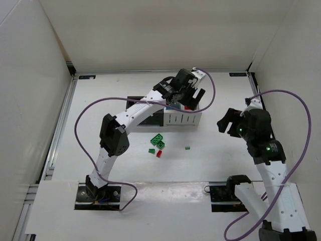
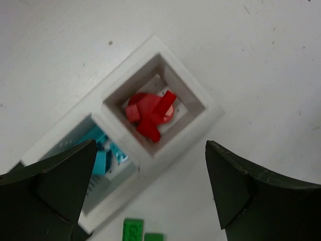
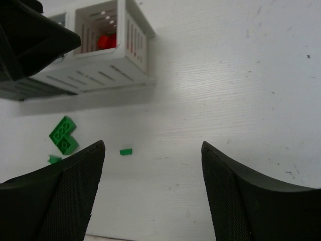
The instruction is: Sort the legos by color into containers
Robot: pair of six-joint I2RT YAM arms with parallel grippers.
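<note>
At the far middle of the table [image 1: 225,165], the left gripper [image 2: 150,145] hangs over the right end of the containers [image 1: 186,119]. They form a row of joined bins, and the left part of the row is mostly hidden under the left arm [image 1: 133,113]. The jaws stand wide apart and carry nothing. Through the gap, the left wrist view looks straight down into the white end bin [image 2: 200,93], which holds a small heap of red legos [image 2: 150,114]. The next white bin [image 2: 60,133], to its left in the row, holds teal legos [image 2: 103,153].

On the table on the near side of the row lie the loose pieces:
- 2 green bricks [image 1: 158,141] touch in an L shape.
- A smaller green piece [image 1: 151,150] lies just near and left of them.
- A red piece [image 1: 159,154] lies beside that one.
- 1 tiny green piece [image 1: 187,148] lies apart to the right.

The right gripper [image 3: 153,148] hovers above the table to the right of the containers, well apart from them, with its fingers turned toward the row. Its jaws are also spread wide, with nothing between them. Its wrist view shows the slotted side of the white end bin with red inside, and the green pieces on the table on the near side of it.
</note>
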